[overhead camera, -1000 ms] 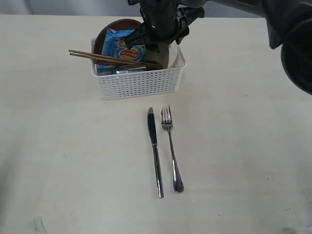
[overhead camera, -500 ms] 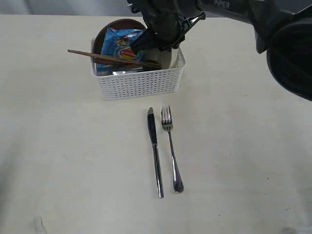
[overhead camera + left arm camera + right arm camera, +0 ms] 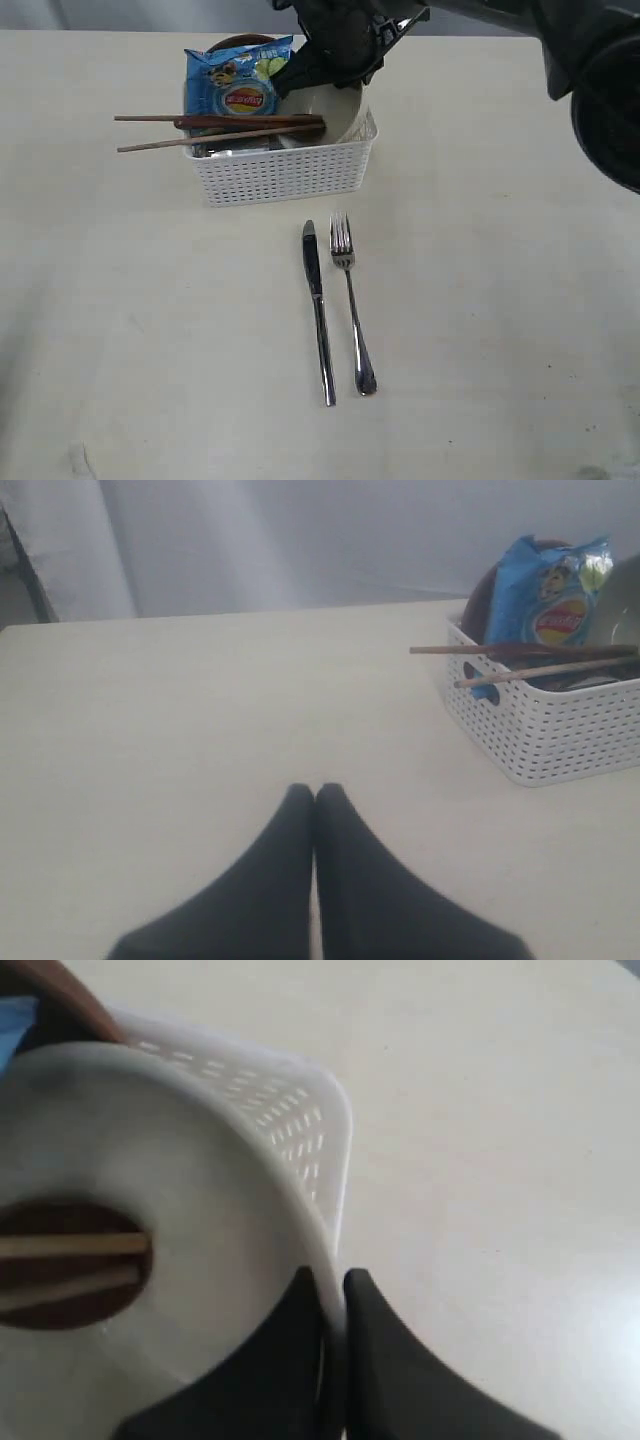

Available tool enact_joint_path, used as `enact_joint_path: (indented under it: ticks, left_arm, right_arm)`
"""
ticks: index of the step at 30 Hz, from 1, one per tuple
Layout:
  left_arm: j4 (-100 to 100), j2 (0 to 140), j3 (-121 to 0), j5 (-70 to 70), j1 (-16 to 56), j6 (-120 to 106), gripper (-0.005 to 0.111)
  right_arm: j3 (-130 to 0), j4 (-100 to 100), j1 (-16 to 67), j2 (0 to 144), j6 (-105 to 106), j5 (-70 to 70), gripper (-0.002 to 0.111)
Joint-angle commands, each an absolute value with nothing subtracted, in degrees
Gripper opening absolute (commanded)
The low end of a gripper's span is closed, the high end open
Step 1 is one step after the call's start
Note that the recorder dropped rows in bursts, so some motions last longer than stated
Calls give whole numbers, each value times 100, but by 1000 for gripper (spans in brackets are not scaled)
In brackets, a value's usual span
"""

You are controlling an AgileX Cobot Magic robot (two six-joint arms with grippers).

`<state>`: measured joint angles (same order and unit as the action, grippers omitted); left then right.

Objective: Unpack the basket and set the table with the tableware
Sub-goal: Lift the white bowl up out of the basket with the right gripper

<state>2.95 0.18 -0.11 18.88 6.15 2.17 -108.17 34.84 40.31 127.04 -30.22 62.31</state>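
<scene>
The left gripper (image 3: pixel 315 792) points out over the pale table (image 3: pixel 150 740), its two dark fingers pressed together with nothing between them. Taking the way the fingertips point as twelve o'clock, a white lattice basket (image 3: pixel 545 735) stands on the table at about two o'clock, well apart from the gripper. Two chopsticks (image 3: pixel 520 650) lie across its rim, their ends jutting past the wall toward nine o'clock. A blue chip bag (image 3: pixel 545 595) stands upright inside, with a brown plate (image 3: pixel 482 608) behind it. The pale edge of a bowl (image 3: pixel 626 590) shows at the bag's three o'clock. A grey curtain (image 3: pixel 300 530) hangs beyond the table at twelve.
</scene>
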Motion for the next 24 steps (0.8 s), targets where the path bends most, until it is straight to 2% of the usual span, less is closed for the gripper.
enact_joint_path:
  ticks: [1, 8, 24]
  left_arm:
    - [282, 0, 0, 1828, 655, 211, 0]
    - [282, 0, 0, 1828, 655, 211, 0]
    - [282, 0, 0, 1828, 655, 211, 0]
  right_arm:
    - [-10862, 4060, 4013, 12514, -2981, 6575, 0]
    - [-10862, 4448, 4013, 12514, -2706, 6996, 0]
    - [-10862, 5176, 4026, 12499, -2415, 6996, 0]
